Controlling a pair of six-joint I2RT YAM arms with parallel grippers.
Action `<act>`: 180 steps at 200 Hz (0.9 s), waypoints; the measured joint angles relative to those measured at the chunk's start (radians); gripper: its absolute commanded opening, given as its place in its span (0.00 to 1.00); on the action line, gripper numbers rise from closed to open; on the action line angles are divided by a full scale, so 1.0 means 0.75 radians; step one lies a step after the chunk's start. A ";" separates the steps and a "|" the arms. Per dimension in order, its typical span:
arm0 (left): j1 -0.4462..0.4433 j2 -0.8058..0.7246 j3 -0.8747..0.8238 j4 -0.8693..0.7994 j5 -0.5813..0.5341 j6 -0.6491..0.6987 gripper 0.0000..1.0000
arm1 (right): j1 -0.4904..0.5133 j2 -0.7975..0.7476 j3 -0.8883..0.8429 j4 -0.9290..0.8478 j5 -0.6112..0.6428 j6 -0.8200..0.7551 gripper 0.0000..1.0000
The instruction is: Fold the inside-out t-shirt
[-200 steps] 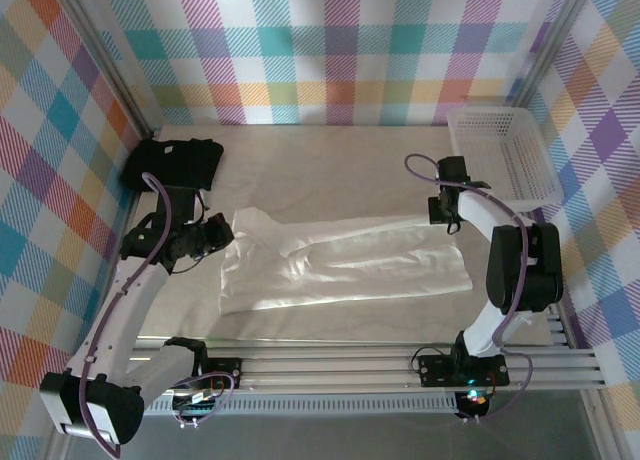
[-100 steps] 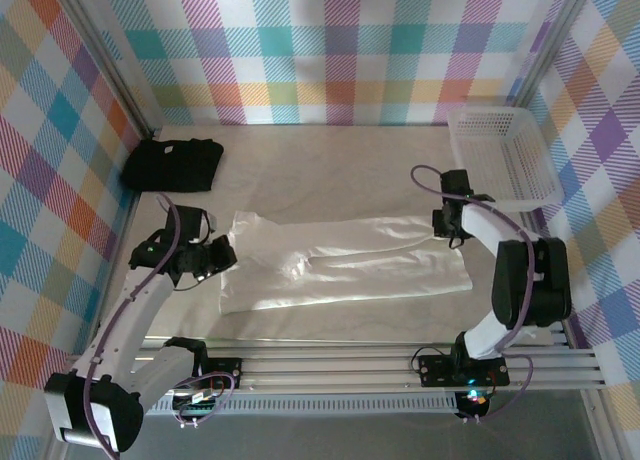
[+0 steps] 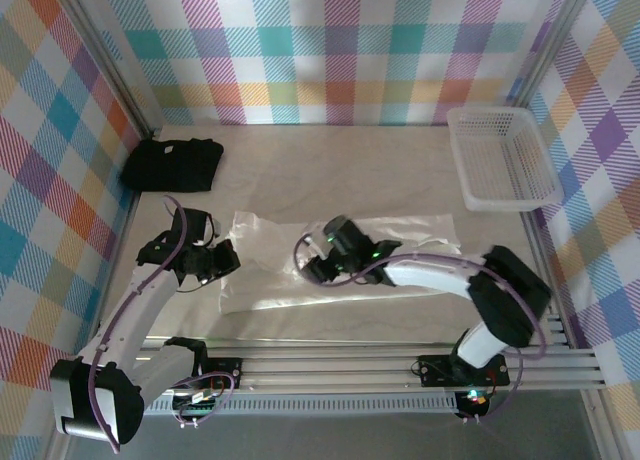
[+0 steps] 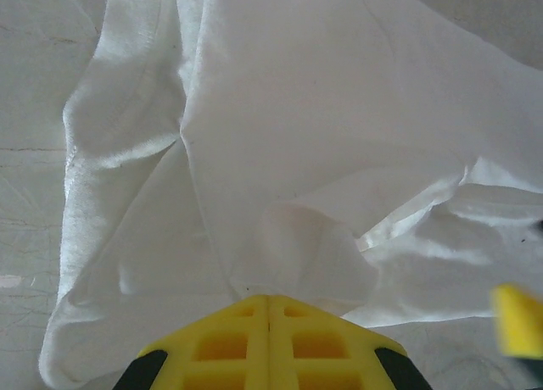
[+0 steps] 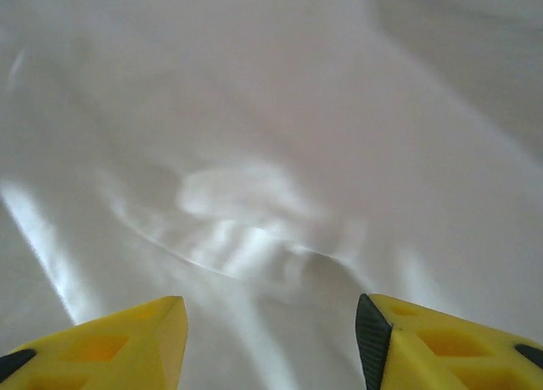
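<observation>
Ok, status: the white t-shirt (image 3: 265,280) lies spread but rumpled on the tabletop (image 3: 330,170), centre of the top view. Its long axis runs left-right across the frame, close to level. I can't tell which end is the neck, because the folds and the right arm lying over it hide that. The left hand (image 3: 212,261) is at the shirt's left edge. In its wrist view the jaws are closed flat together with the cloth lying below the tips (image 4: 269,298), so I read it as holding nothing, just hovering above the t-shirt (image 4: 322,153). The right hand (image 3: 312,268) reaches across to the left half of the shirt. Its jaws are spread wide (image 5: 271,322) and hold nothing, hovering just over wrinkled cloth (image 5: 271,153).

Risks as I judge them:
- The left pinch looks shallow, so any pull along the long axis could slip it out and drop the edge.
- If the right hand closes here it may bite several layers or a wrinkle rather than one edge, giving a skewed fold.
- The right arm lies across the shirt, so moving it could drag and bunch the cloth.
- The hands are near each other. The yellow piece at the lower right of the left wrist view is likely the other hand's finger, so collision is possible.

The black t-shirt (image 3: 172,165) (upper left) and the basket (image 3: 500,160) (upper right) are well apart from all this.
</observation>
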 measured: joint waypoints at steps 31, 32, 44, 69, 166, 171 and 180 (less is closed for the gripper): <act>0.000 -0.001 0.000 0.007 0.000 0.001 0.00 | 0.073 0.229 0.126 0.067 -0.006 -0.029 0.54; 0.000 -0.001 0.000 0.007 0.000 0.001 0.00 | 0.074 0.233 0.128 0.068 -0.007 -0.029 0.54; 0.000 -0.001 0.000 0.007 0.001 0.001 0.00 | 0.076 0.281 0.163 0.085 0.007 -0.042 0.54; 0.000 -0.001 0.000 0.007 0.008 0.001 0.00 | 0.076 0.346 0.214 0.098 0.035 -0.082 0.53; 0.000 -0.001 0.000 0.007 0.010 0.005 0.00 | 0.074 0.435 0.242 0.123 0.069 -0.142 0.16; 0.000 -0.001 0.000 0.007 0.011 0.005 0.00 | 0.074 0.434 0.242 0.125 0.070 -0.142 0.15; 0.000 -0.001 0.000 0.007 0.010 0.005 0.00 | 0.074 0.431 0.241 0.127 0.070 -0.140 0.14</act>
